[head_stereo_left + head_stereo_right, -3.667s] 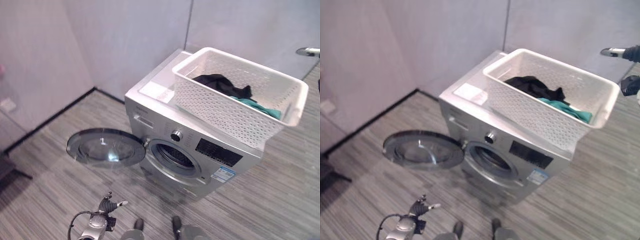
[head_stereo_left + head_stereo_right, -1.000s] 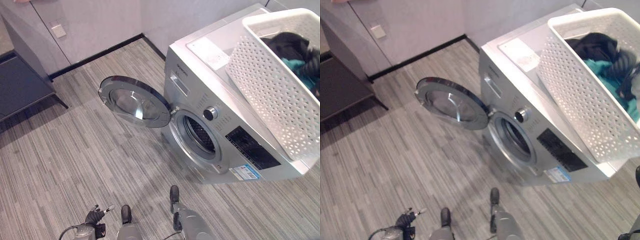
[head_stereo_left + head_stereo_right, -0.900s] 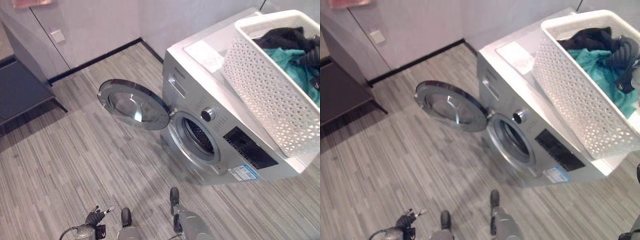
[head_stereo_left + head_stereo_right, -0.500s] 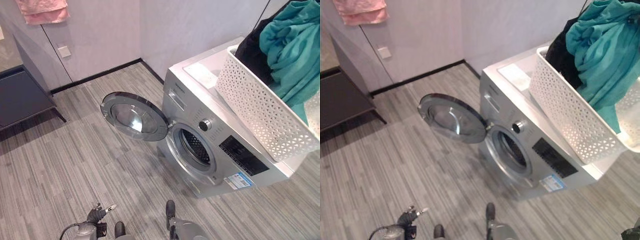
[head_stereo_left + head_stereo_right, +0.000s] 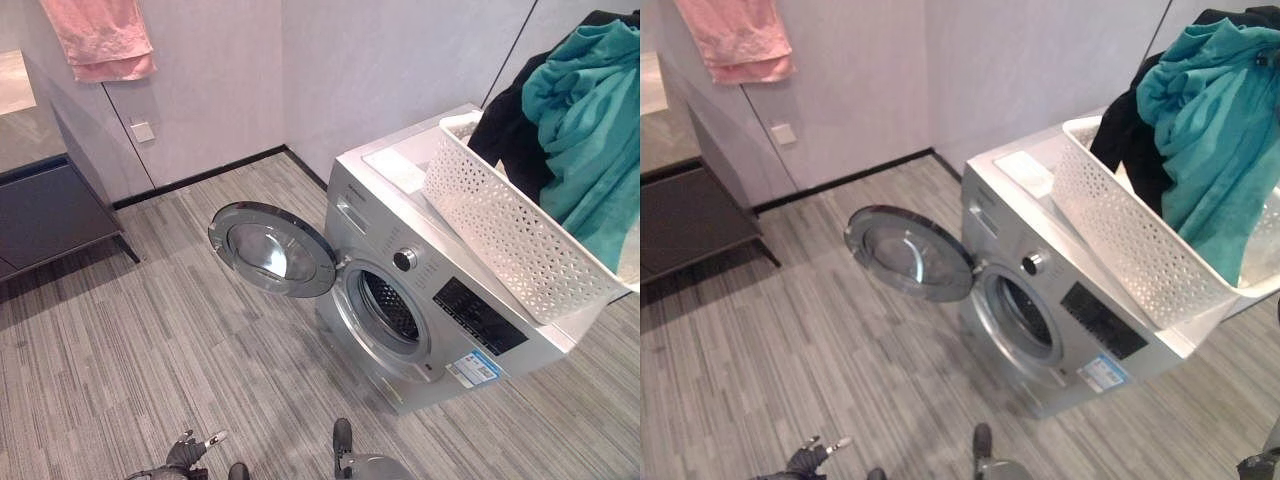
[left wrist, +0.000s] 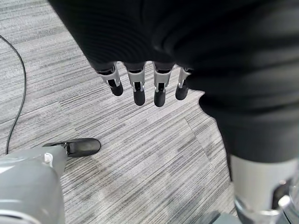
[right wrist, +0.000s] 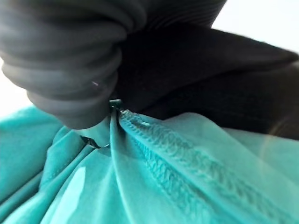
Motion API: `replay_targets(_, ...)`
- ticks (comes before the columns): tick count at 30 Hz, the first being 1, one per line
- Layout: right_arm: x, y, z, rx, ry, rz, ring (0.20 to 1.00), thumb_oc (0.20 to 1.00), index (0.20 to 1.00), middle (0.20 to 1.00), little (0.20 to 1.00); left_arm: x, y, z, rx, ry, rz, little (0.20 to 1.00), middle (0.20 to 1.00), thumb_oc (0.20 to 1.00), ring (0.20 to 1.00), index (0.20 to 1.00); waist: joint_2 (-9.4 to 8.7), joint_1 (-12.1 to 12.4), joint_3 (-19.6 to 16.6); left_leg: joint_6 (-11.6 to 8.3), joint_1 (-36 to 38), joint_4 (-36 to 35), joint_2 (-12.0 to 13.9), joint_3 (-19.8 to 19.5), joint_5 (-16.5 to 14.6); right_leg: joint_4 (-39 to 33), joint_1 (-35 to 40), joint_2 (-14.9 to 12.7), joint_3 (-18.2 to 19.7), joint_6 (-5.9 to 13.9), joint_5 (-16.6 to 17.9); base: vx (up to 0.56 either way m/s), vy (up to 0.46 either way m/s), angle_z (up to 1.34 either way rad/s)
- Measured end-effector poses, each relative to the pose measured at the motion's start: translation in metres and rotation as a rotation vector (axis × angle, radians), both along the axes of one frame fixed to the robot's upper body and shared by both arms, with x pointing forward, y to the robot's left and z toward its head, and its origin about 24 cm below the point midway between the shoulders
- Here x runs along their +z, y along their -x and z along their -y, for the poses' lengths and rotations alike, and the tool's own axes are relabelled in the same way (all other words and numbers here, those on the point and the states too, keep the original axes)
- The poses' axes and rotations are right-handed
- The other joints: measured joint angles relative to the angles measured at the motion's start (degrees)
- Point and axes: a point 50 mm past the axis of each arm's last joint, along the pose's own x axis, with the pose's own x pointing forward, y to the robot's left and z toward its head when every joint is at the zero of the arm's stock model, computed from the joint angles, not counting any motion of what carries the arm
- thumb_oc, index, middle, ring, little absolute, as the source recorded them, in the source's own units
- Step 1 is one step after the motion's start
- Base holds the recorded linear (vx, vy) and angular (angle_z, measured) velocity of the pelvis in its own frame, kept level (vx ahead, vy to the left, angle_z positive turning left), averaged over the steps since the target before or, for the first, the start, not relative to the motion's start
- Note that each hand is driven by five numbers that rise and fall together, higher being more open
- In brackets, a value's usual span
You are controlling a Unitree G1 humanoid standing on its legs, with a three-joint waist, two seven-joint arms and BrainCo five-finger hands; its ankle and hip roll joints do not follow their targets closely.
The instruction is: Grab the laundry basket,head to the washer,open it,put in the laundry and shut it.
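Observation:
A silver washer (image 5: 400, 195) stands in the corner with its round door (image 5: 270, 250) swung open to the left, baring the drum opening (image 5: 390, 305). On its top rests a white perforated laundry basket (image 5: 500, 225). A teal cloth (image 5: 590, 110) and a black garment (image 5: 510, 130) hang bunched above the basket, their lower ends still inside it. In the right wrist view my right hand (image 7: 70, 70) is shut on this teal cloth (image 7: 163, 177), pinched right at the hand. My left hand (image 6: 140, 86) hangs low over the floor, fingers straight, holding nothing.
A pink towel (image 5: 100, 35) hangs on the wall at the far left above a dark low cabinet (image 5: 50, 215). A wall socket (image 5: 145, 131) sits beside it. Grey striped floor (image 5: 150, 350) spreads in front of the washer door.
The teal and black laundry lay in the basket a second ago; now it is pulled up above the rim. The camera has tilted up. The left hand stays low.

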Motion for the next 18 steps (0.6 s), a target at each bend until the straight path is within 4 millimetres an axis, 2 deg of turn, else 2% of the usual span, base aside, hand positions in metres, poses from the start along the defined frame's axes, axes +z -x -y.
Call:
replay_targets(11,-0.0041,-0.0069,-0.0072,0.017,0.001,-0.013,0.200,0.200,0.200,0.200,0.200,-0.0008,-0.0019,0.0049,-0.023,0.006,0.001,1.000,1.000,1.000,1.000,1.000,0.22,0.7,-0.7,-0.29,0.0,0.0,0.0,-0.3,0.2,-1.0,0.7,0.0,-0.3,0.04,0.3,0.00,-0.002,0.01)
replay_targets(18,-0.0103,-0.0059,-0.0004,-0.029,0.013,-0.046,0.200,0.200,0.200,0.200,0.200,-0.0019,0.0024,0.0046,-0.020,0.006,-0.010,1.000,1.000,1.000,1.000,1.000,0.22,0.8,-0.7,-0.29,0.0,0.0,0.0,-0.4,0.2,-1.1,0.7,0.0,-0.3,0.03,0.3,0.00,0.000,0.00)
